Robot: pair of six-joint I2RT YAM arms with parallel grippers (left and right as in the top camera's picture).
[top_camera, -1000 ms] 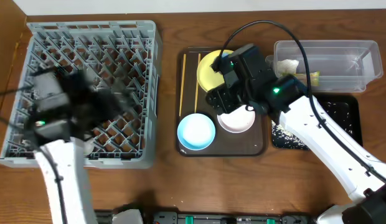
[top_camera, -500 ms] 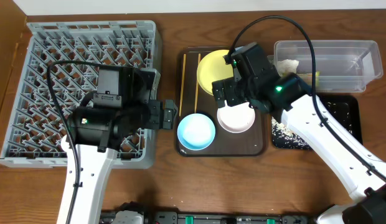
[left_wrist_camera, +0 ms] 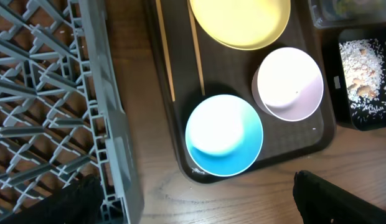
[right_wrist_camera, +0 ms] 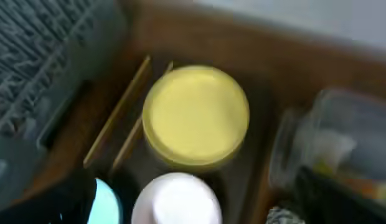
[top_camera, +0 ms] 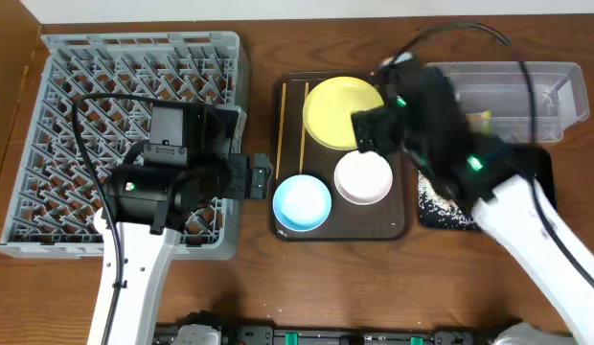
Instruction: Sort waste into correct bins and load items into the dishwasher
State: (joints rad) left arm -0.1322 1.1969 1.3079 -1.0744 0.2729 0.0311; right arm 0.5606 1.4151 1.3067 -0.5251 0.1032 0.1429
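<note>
The left claw (top_camera: 262, 180) stands wide and empty, just beside the blue bowl (top_camera: 302, 203), which sits at the near left of the brown tray (top_camera: 383, 222). It seems the bowl is next for the dish rack (top_camera: 134, 57). I would put one finger inside the rim and one outside, close firmly, lift above the tray's lip, then set the bowl tilted between the pegs. The right claw (top_camera: 366, 129), blurred, is also wide and holds nothing, near the yellow plate (top_camera: 335, 110); it should keep away. The white bowl (top_camera: 363, 177) and chopsticks (top_camera: 281, 125) wait on the tray. Rice (left_wrist_camera: 367, 71) lies in the black tray (left_wrist_camera: 383, 115). The surface (top_camera: 374, 278) is brown wood; a pale wall runs along the far edge.
</note>
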